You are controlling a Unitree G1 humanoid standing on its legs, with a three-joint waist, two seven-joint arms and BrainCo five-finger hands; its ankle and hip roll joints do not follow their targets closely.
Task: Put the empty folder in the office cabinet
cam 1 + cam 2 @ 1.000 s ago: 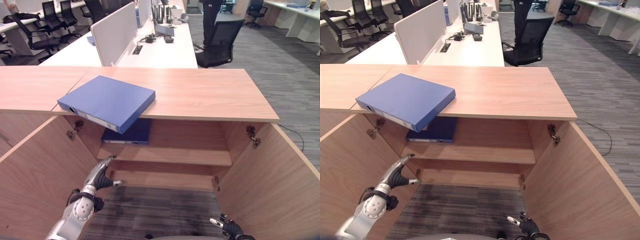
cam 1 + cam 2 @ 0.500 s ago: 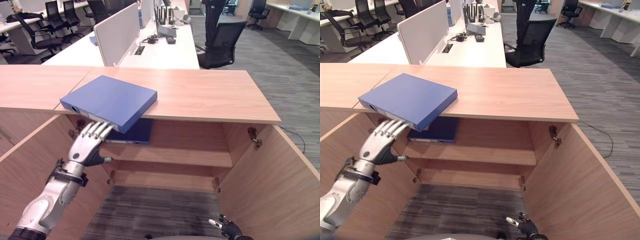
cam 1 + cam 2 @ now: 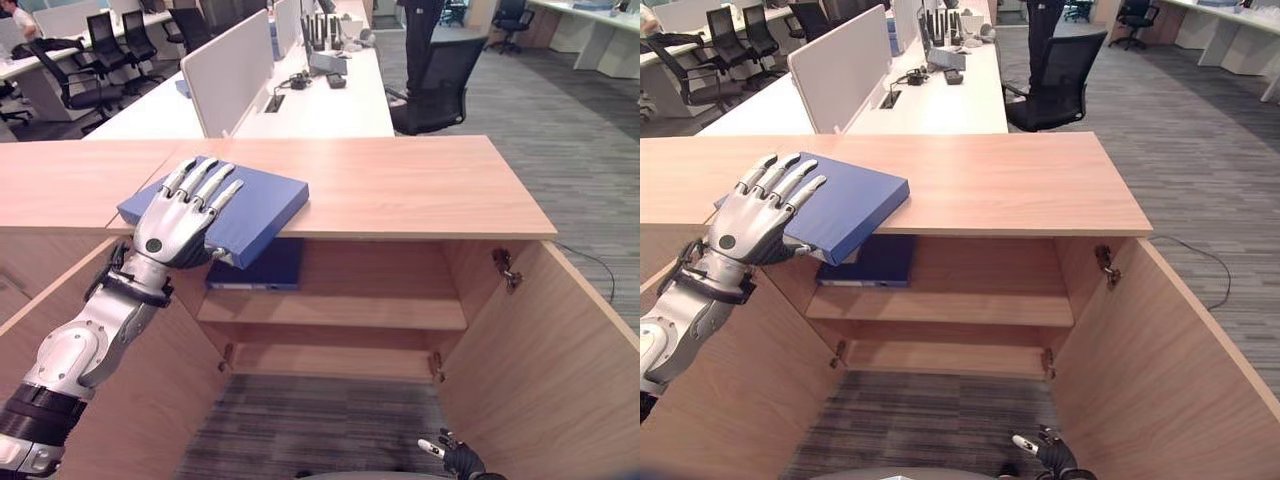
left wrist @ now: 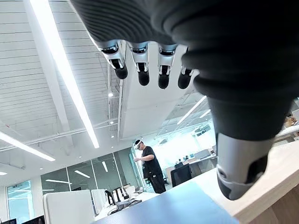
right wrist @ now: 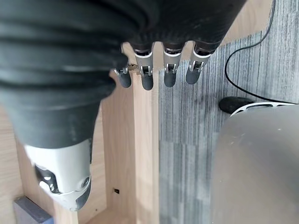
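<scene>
A blue folder (image 3: 262, 196) lies flat on the left part of the wooden cabinet top (image 3: 400, 185), its near corner overhanging the front edge. My left hand (image 3: 182, 218) is spread over the folder's near left end, open with straight fingers; I cannot tell whether they touch the cover. In the left wrist view the straight fingers (image 4: 140, 65) point out above the folder (image 4: 180, 207). My right hand (image 3: 455, 460) hangs low near the floor by the right door, its fingers (image 5: 170, 70) relaxed and holding nothing.
Both cabinet doors stand open, left door (image 3: 90, 340) and right door (image 3: 545, 360). A second, darker blue folder (image 3: 258, 268) lies on the upper shelf (image 3: 350, 308). Behind the cabinet are a desk with a white divider (image 3: 235, 70) and a black chair (image 3: 440, 85). A person (image 4: 150, 165) stands far off.
My left hand has risen from low beside the left door, past the folder's front edge, to above the folder's top. The folder and my right hand have stayed in place.
</scene>
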